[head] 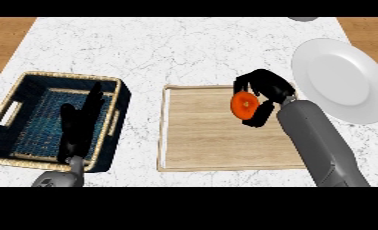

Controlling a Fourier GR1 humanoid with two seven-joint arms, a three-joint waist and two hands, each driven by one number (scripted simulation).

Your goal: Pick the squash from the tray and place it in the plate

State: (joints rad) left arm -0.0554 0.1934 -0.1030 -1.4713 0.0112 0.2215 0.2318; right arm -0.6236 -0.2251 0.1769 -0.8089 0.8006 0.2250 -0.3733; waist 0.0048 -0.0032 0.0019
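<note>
Squash [244, 103] half hidden in right robot hand [264, 94], above tray [214, 144].

Count: one squash [244, 103], one wooden tray [214, 141], one white plate [347, 86], one dark woven basket [44, 99], two black hands, left [77, 124] and right [266, 91], one marble worktop [170, 49].

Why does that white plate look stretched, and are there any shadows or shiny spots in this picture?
In the head view the plate looks taller than wide, stretched by the steep look down near the edge; the light is even, without glare; soft shadows lie inside the basket and beside the tray; the right hand partly hides the orange squash.
</note>
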